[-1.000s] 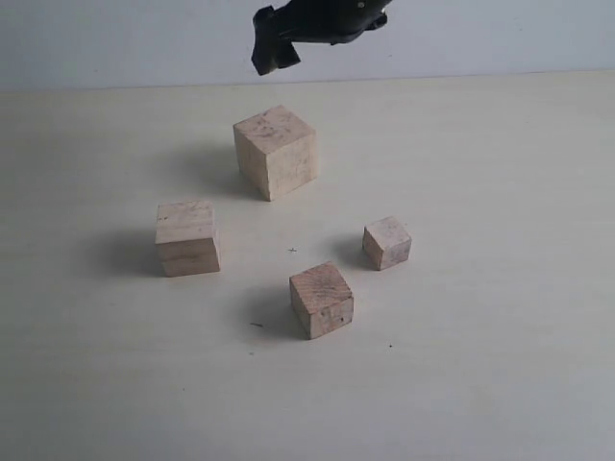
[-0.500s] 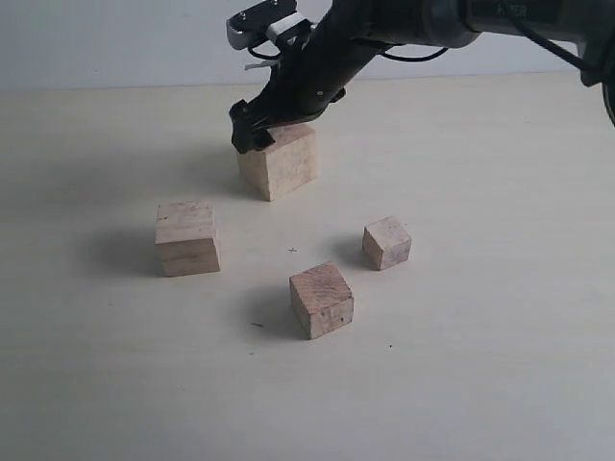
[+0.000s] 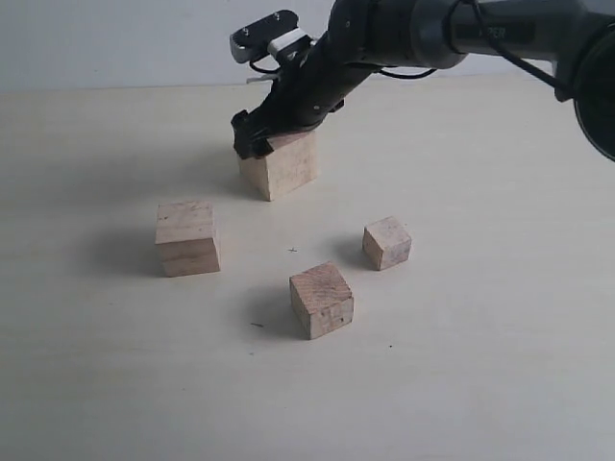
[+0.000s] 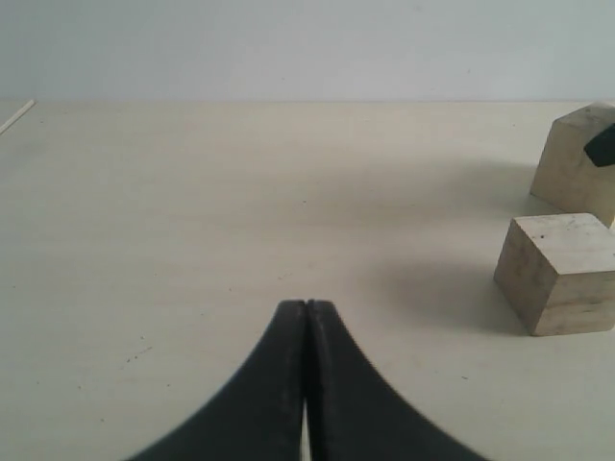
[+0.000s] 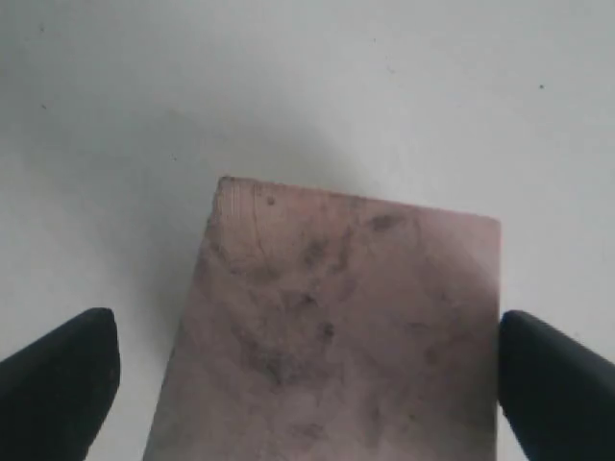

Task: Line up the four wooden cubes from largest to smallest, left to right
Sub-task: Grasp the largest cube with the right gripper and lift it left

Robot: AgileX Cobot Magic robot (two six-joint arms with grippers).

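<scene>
Four pale wooden cubes sit on the table. The largest cube [image 3: 286, 169] [image 5: 346, 269] is at the back. The second largest [image 3: 186, 237] is at the left, the third [image 3: 322, 300] is at the front, and the smallest [image 3: 386, 242] is at the right. My right gripper [image 3: 272, 134] [image 5: 306, 325] reaches across from the right. It is open and straddles the largest cube's top, with one finger [image 5: 62, 379] still a little apart from the wood. My left gripper [image 4: 307, 305] is shut on nothing, well above bare table, and is out of the exterior view.
The pale table [image 3: 480, 365] ends at a light wall behind. In the left wrist view the second largest cube [image 4: 562, 274] and, behind it, the largest cube [image 4: 575, 163] stand off to one side. A thin white stick [image 4: 16, 116] lies far off.
The right arm has come down from above the table onto the largest cube, and over the last half second its fingers settled slightly lower around it. No cube has shifted.
</scene>
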